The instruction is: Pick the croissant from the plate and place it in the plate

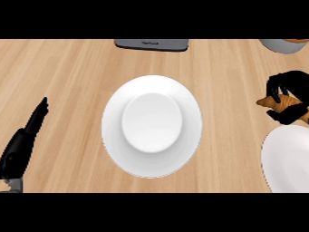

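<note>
The black right hand has its fingers curled round the golden-brown croissant, held just above the white round plate at the right edge, so it looks mid-carry. Next, I judge: swing left over the empty white round centre plate, lower, then let go (left hand rests at the lower left w/ fingers straight).

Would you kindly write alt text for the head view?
The right hand curls around a croissant above a white plate at the right edge. Another white plate sits mid-counter, and the left hand rests open at the left.
</note>
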You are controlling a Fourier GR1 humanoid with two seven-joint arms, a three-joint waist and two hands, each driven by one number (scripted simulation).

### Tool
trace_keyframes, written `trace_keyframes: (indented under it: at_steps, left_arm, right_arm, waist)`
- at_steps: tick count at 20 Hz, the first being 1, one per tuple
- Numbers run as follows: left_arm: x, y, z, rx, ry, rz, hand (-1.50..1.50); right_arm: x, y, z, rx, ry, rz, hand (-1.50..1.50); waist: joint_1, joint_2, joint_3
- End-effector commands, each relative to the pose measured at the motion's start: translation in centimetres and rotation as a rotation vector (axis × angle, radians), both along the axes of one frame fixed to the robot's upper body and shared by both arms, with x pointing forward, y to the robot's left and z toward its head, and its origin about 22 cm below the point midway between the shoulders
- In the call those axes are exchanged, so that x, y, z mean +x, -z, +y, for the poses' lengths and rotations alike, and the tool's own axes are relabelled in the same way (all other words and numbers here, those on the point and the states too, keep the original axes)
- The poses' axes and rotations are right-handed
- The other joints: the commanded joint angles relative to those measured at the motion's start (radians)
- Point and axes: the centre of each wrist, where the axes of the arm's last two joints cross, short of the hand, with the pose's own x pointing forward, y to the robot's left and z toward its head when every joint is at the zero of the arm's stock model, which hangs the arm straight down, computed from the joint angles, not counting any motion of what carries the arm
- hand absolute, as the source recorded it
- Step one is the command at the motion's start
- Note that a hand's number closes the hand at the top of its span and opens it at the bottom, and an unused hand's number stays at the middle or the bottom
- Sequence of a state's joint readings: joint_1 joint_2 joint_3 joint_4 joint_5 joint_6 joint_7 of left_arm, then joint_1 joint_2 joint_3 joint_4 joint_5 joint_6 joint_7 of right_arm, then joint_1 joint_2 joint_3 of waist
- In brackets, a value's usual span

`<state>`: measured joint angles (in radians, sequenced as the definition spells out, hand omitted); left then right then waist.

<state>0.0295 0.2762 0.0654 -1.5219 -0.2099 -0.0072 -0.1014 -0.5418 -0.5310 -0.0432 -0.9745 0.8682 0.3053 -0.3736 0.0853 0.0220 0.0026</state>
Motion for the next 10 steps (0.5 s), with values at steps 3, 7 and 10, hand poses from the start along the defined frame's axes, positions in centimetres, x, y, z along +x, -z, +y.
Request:
trace_keyframes:
  at_steps: [3, 7, 10]
  left_arm:
    - [0.3, 1.1, 0.1, -0.002, -0.027, 0.003, 0.0]
    - [-0.8, 0.6, 1.2, -0.01, -0.026, 0.009, 0.0]
    - [-1.0, 0.8, 2.1, 0.015, -0.053, 0.024, 0.0]
  right_arm:
    - [4.4, -2.4, 2.2, 0.066, -0.038, -0.232, 1.5]
    - [5.2, -5.5, 0.3, 0.154, -0.078, -0.415, 1.5]
    - [6.0, -7.6, 2.6, 0.263, -0.212, -0.502, 1.5]
  waist:
    - [-0.029, -0.002, -0.001]
    - [-0.031, -0.007, 0.0]
    - [-0.055, -0.015, -0.001]
